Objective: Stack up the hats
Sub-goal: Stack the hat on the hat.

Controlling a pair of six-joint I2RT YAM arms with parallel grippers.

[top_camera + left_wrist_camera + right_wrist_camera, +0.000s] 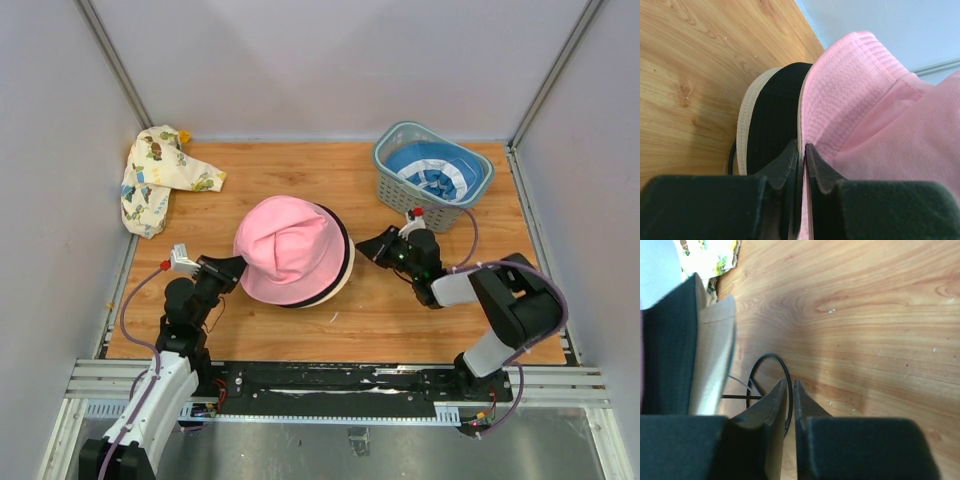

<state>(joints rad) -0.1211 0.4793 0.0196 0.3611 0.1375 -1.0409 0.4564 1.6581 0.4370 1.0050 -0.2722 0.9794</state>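
A pink hat (285, 250) lies on top of a black hat (344, 255) and a cream hat (335, 292) at mid table. My left gripper (236, 268) is at the stack's left side. In the left wrist view it (802, 146) is shut on the pink hat's (865, 90) brim, with the black hat (772, 115) and the cream brim (744, 135) just below. My right gripper (366, 247) hovers right of the stack, shut and holding nothing (790, 382). A blue and white hat (432, 170) lies in the basket. A cream patterned hat (158, 178) lies crumpled at the far left.
The grey-green slatted basket (392, 188) stands at the back right. A thin black cord loop (772, 357) hangs from my right gripper. Grey walls close in the table on three sides.
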